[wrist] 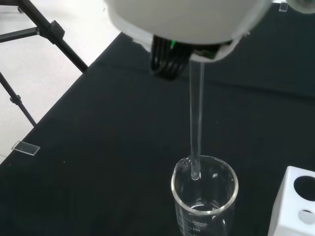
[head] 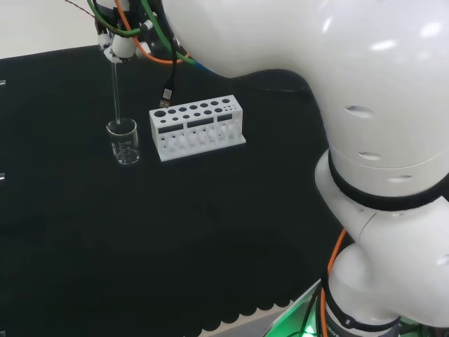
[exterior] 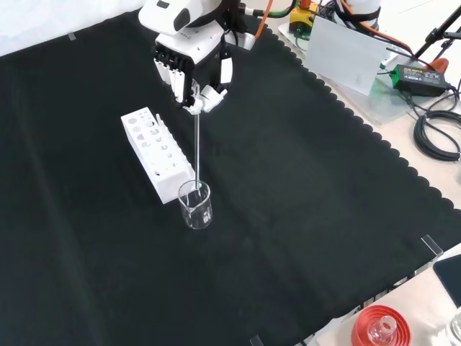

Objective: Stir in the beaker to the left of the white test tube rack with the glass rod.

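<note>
In the front view we see the hand [exterior: 193, 68] near the top of the black cloth [exterior: 302, 202], its fingers curled round the upper end of the glass rod [exterior: 197, 144], which hangs nearly upright. The rod's lower tip sits just inside the mouth of the beaker [exterior: 196, 205], close to the rim; in the wrist view we find the tip [wrist: 195, 174] below the rim on the side nearest the pouring lip, well above the beaker's floor. The beaker stands upright just beside one end of the white test tube rack [exterior: 157, 153]; in the head view it lies to the left of the rack [head: 197, 128], with a narrow gap between them. We note bare cloth around the beaker on every other side, reaching to the scalloped edge [exterior: 374, 144] at the front view's right. A red ribbed ring [exterior: 382, 328] lies beyond that edge, well apart.
</note>
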Robot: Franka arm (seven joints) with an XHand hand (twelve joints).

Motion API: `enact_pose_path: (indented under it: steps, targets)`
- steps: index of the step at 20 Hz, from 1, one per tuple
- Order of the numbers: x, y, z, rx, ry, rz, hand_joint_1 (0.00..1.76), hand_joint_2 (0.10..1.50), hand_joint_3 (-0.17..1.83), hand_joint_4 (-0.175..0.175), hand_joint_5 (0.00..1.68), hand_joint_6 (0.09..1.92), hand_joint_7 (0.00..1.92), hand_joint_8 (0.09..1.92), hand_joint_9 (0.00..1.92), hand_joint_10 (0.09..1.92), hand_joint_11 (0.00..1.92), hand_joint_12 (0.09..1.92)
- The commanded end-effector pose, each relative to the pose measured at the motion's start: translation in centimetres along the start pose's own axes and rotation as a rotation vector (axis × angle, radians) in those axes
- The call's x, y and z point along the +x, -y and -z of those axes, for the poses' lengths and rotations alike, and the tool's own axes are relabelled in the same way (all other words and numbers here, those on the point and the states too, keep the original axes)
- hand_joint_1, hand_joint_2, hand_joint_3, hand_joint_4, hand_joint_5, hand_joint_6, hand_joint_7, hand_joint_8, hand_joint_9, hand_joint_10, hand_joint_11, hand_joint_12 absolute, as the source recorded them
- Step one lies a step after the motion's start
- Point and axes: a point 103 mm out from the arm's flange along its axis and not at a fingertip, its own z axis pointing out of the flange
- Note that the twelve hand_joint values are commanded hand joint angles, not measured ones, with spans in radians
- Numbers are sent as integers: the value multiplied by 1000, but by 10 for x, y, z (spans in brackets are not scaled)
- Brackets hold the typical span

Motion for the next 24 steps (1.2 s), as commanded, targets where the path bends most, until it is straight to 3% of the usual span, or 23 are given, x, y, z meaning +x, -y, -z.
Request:
enact_pose_path:
  steps: [1, 9, 10, 12, 14, 17, 20, 24]
  targets:
    - [-11, -15, -9, 9, -12, 8, 1332, 518, 915, -175, 1153, 835, 1439, 673, 1720, 429, 1609, 554]
    - [-24, -19, -21, 26, -24, -8, 1332, 517, 915, -175, 1154, 833, 1440, 670, 1722, 426, 1610, 554]
    - [-24, -18, 0, 30, -26, -8, 1332, 517, 915, -175, 1154, 833, 1440, 670, 1722, 426, 1610, 554]
    - [-16, -22, 1, 71, 74, -21, 1332, 517, 915, -175, 1154, 833, 1440, 670, 1722, 425, 1610, 554]
    - [-8, -30, -13, 91, 90, -20, 1332, 518, 914, -175, 1154, 832, 1441, 669, 1722, 424, 1610, 553]
    - [-5, -34, -31, 94, 51, -7, 1332, 518, 913, -175, 1154, 832, 1441, 669, 1723, 423, 1610, 553]
    - [-11, -27, -42, 62, -45, 3, 1332, 519, 913, -175, 1153, 831, 1441, 668, 1723, 422, 1611, 553]
    - [-12, -25, -50, 69, -70, 3, 1332, 518, 912, -175, 1154, 830, 1441, 668, 1724, 421, 1611, 553]
